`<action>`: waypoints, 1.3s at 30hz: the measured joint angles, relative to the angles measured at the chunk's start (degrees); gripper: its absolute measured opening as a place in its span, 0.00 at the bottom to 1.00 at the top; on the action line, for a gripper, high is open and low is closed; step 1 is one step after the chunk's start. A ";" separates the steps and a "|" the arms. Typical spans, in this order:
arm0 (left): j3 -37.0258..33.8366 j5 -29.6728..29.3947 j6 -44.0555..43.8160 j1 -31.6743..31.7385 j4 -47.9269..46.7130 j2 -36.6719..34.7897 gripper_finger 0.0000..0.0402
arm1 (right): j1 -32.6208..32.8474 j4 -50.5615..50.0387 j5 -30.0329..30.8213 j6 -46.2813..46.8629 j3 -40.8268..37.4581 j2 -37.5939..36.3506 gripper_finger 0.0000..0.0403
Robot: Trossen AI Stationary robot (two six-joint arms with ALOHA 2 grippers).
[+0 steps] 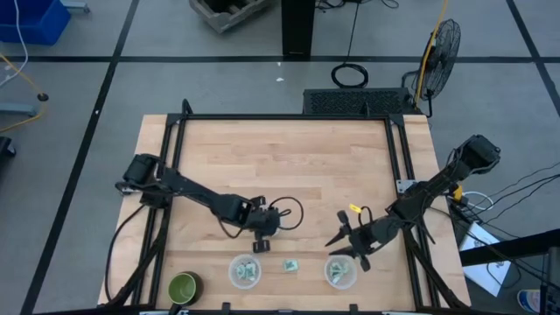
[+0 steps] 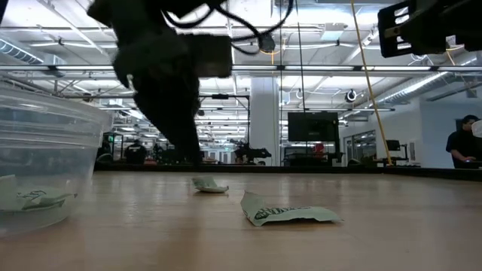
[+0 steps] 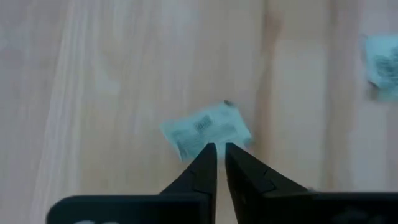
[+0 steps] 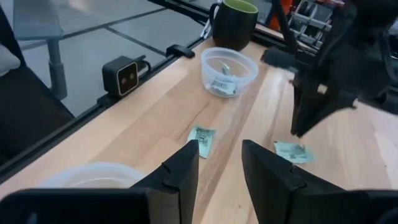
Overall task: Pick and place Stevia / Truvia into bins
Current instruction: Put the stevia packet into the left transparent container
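Note:
Two pale green Stevia packets lie flat on the wooden table: one (image 1: 290, 264) between the two bins, also in the low view (image 2: 290, 212), and one (image 3: 208, 130) under my left gripper (image 1: 259, 240). My left gripper (image 3: 217, 150) points down with its fingers shut, tips at this packet's edge. The left bin (image 1: 245, 271) and the right bin (image 1: 341, 272) stand near the front edge, and each holds packets. My right gripper (image 4: 221, 149) is open and empty, just above the right bin (image 4: 93, 177). My left gripper comes from above, and its shut fingertips (image 3: 208, 155) stand at the edge of the packet (image 3: 199, 144), which lies flat on the table. Whether they touch it, I cannot tell.
A round dark cup (image 1: 184, 286) with a green inside stands at the front left, beside the left bin (image 4: 229, 71). A small camera box (image 4: 127, 74) sits on the black frame along the table's front edge. A cable loops (image 1: 284, 213) by my left gripper.

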 joint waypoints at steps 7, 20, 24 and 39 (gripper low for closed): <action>0.02 -0.50 0.11 3.68 -1.17 2.06 0.27 | -0.56 -0.84 -0.08 0.15 0.00 0.01 0.29; 0.02 -3.01 5.88 5.49 -1.22 2.02 0.40 | -0.54 -1.83 -0.12 0.16 0.00 0.01 0.29; 0.02 -2.82 8.26 5.48 -1.17 2.02 0.40 | -0.54 -2.02 -0.12 0.16 0.00 0.01 0.29; 0.02 -3.52 10.77 8.16 -1.33 1.99 0.40 | -0.54 -2.20 -0.12 0.18 0.02 0.01 0.29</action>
